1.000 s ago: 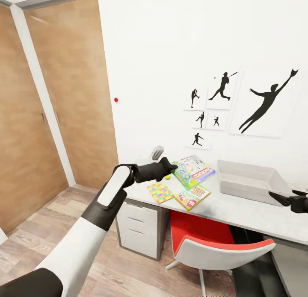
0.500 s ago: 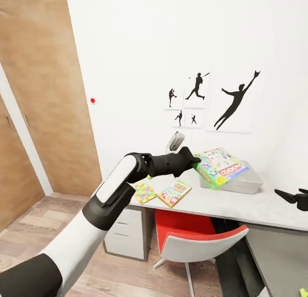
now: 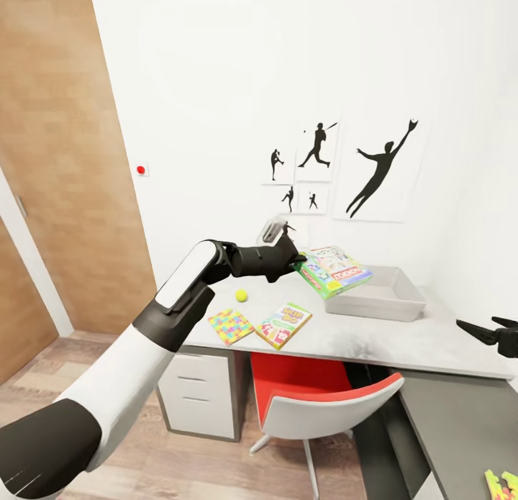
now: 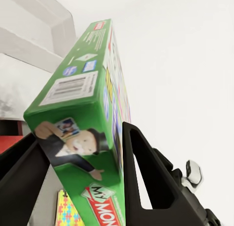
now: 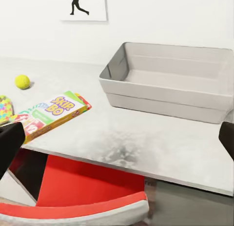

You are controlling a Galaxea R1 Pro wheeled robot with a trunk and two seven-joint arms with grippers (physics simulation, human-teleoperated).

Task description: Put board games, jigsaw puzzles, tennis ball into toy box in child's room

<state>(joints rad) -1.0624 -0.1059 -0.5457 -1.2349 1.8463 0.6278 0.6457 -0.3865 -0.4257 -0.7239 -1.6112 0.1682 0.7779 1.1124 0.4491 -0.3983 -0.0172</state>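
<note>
One arm, your left, reaches out level with its gripper (image 3: 293, 259) pinching the green Monopoly box (image 3: 332, 270) aloft, its far end over the toy box (image 3: 381, 296). Your right wrist view adds the Skip-Bo box (image 5: 51, 113) and tennis ball (image 5: 22, 81) on the table (image 5: 146, 143); your right gripper (image 3: 483, 332) hangs spread.

White wall (image 3: 216, 90), wooden door (image 3: 65, 162) (red chair (image 3: 316, 392) below)

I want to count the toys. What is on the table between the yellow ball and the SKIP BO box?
Nothing lies between the tennis ball and SKIP BO box, in the head view.
</note>
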